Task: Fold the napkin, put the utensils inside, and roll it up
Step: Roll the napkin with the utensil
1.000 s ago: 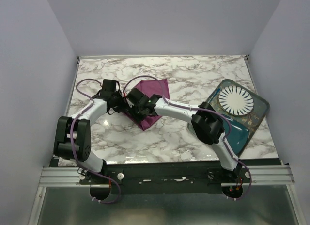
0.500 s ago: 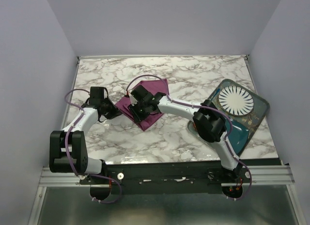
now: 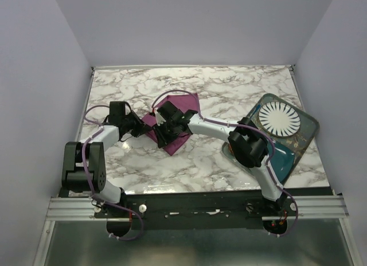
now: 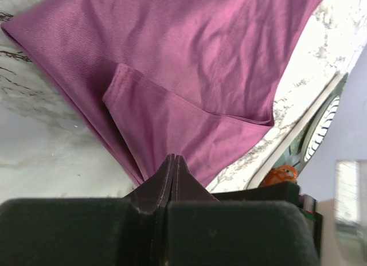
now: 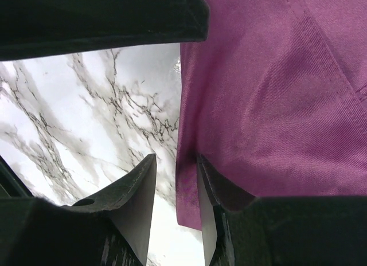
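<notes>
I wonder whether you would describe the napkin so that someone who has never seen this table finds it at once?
On the marble table, look just left of centre: the napkin lies there as a thin cloth folded over on itself, one corner pointing towards the near edge. It is the only soft, plum-purple thing, unlike the stiff teal mat and the white plate at the right side.

Parted right end effector (image 5: 175,159) straddles the napkin (image 5: 275,94) edge above marble table (image 5: 86,105).
</notes>
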